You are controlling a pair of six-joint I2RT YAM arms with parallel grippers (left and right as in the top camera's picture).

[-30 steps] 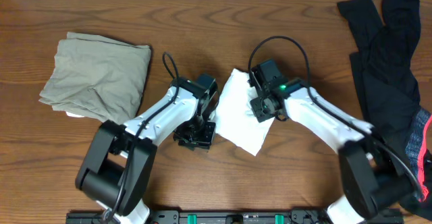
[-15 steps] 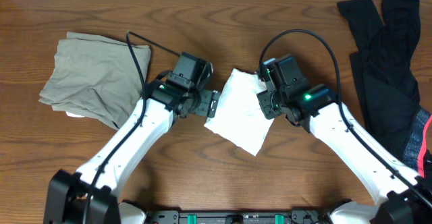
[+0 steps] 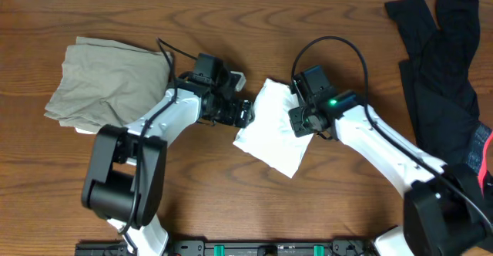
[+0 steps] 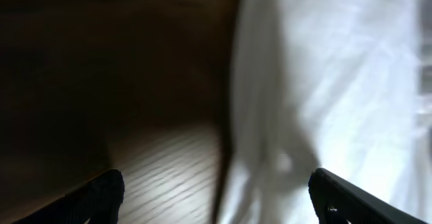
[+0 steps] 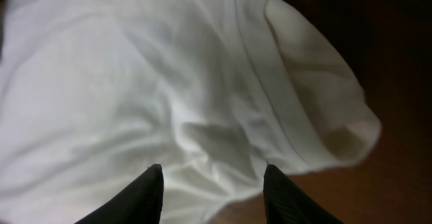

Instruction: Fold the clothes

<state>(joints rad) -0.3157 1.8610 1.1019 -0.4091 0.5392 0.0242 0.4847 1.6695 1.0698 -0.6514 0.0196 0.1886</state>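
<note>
- White T-shirt [image 3: 269, 133], folded small, lies at the middle of the desk [image 3: 231, 25].
- Left gripper [image 4: 217, 183]: jaws wide apart, just beside the shirt's left edge.
- Right gripper [image 5: 212, 166]: jaws part-way apart over the upper right edge; I cannot tell whether they grip it.
- Olive garment [image 3: 108, 86] lies far left and black clothes [image 3: 443, 63] far right, both well apart from the shirt.

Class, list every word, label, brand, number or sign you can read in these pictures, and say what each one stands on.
No text can be read in any view.
White garment: no print shows.
Olive garment: plain.
Black clothes: a reddish patterned patch, no legible lettering.
</note>
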